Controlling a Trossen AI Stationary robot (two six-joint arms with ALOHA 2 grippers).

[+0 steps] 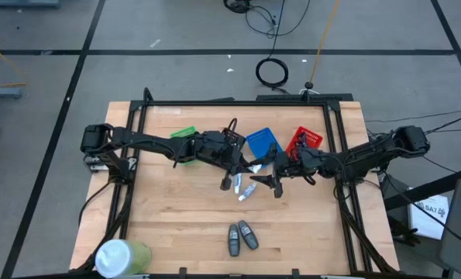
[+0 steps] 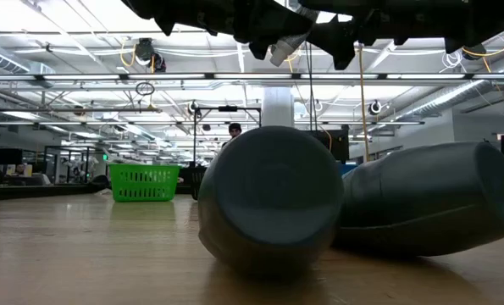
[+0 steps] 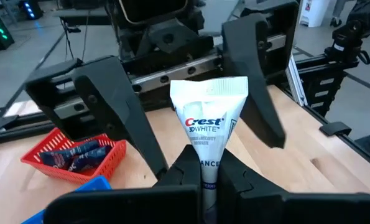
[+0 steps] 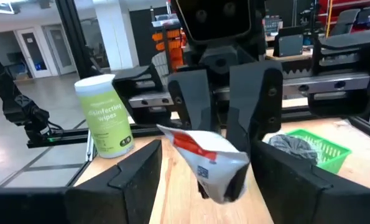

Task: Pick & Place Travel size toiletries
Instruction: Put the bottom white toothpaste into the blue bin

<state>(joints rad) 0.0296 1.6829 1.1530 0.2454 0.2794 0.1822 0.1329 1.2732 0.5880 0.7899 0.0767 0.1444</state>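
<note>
Left pincer (image 1: pixel 232 180) near picture middle, pinching white tube (image 3: pixel 208 124) above the worktop (image 1: pixel 176 225). Right pincer (image 1: pixel 273 184) just beside, facing it, fingers spread wide. Two grey bottles (image 1: pixel 242 236) lying at lower middle.

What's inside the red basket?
The left wrist view shows the red basket holding dark blue-purple pieces, at least two. Its mesh wall and a blue basket corner hide the lower part, so anything under them can't be seen.

A big open robotics lab: exposed ceiling pipes (image 2: pixel 235 80), distant workstations (image 2: pixel 31 161) and a wooden bench (image 1: pixel 184 217).
</note>
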